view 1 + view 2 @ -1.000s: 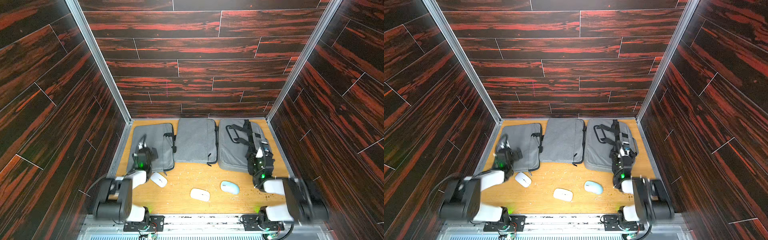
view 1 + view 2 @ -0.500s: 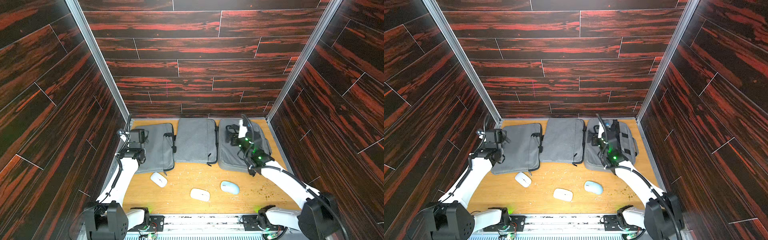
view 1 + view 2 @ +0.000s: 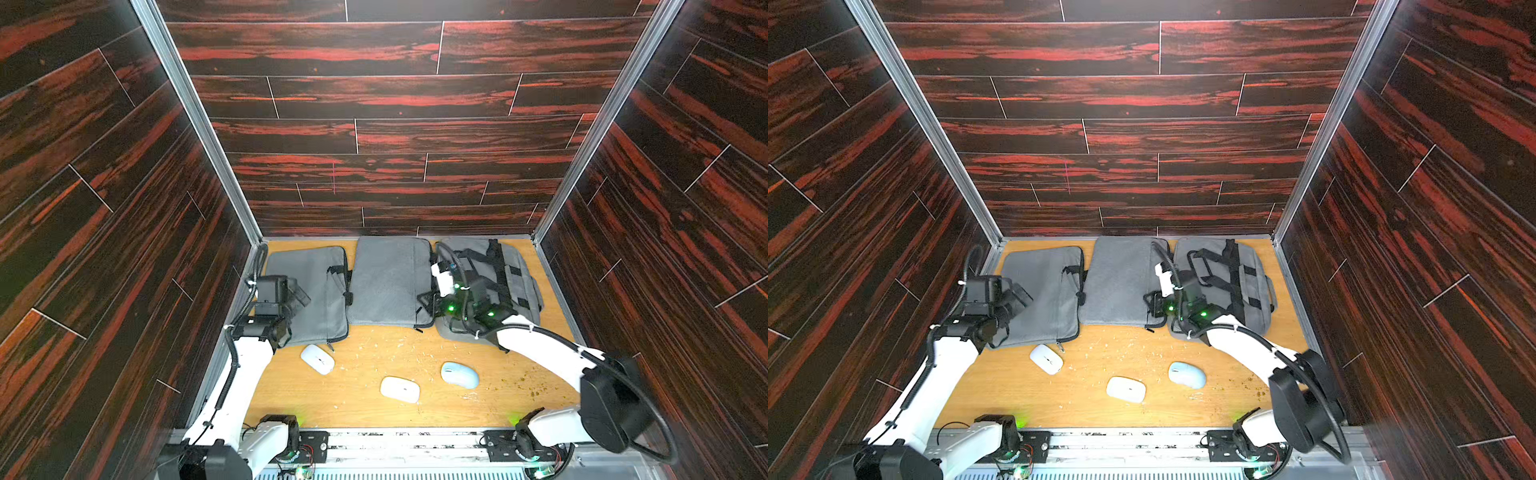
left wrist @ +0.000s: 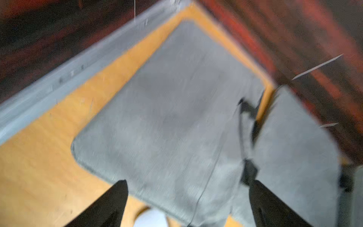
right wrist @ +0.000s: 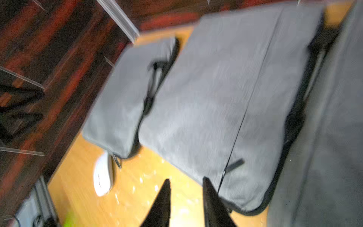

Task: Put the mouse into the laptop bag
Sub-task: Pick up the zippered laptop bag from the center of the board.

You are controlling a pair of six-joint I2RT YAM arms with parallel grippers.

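No text, label or number can be read anywhere

white links (image 3: 249, 370) | black joints (image 3: 611, 407) | black cables (image 3: 230, 353) | green LEDs (image 3: 450, 308) | black tapered gripper fingers (image 4: 110, 206)

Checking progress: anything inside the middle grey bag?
Hidden: the middle grey bag lies flat, its fabric covering the inside. Left white mouse, centre white mouse and blue mouse lie outside on the table.

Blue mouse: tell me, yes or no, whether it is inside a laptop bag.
No, the blue mouse lies on the bare wooden table, in front of the strapped bag and apart from it.
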